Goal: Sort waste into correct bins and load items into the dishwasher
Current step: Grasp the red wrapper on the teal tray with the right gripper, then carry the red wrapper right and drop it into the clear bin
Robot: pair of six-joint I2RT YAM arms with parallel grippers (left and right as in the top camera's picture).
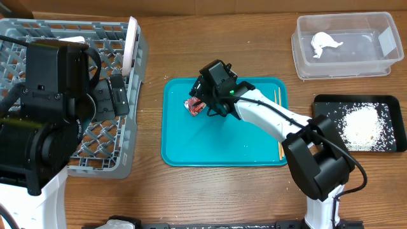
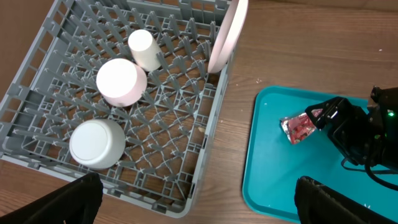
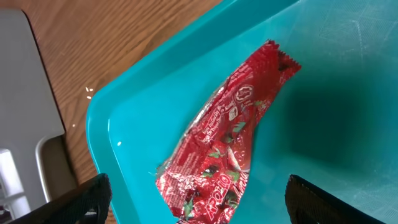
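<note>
Right tool [image 3: 199,185] is spread wide either side of the red wrapper [image 3: 230,137] on the tray [image 1: 184,149], probably lining up a pinch for the bin [image 1: 343,70], while the left tool [image 2: 199,182], also apart, hangs over the rack [image 2: 208,149].

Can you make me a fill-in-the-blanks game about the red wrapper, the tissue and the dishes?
1. The red wrapper lies on the ____ tray.
2. The tissue wad in the clear tub is ____ in colour.
3. The right gripper is above the wrapper, its fingers ____.
4. The pinkish plate in the grey dish rack stands on its ____.

Missing words: teal, white, open, edge.
</note>
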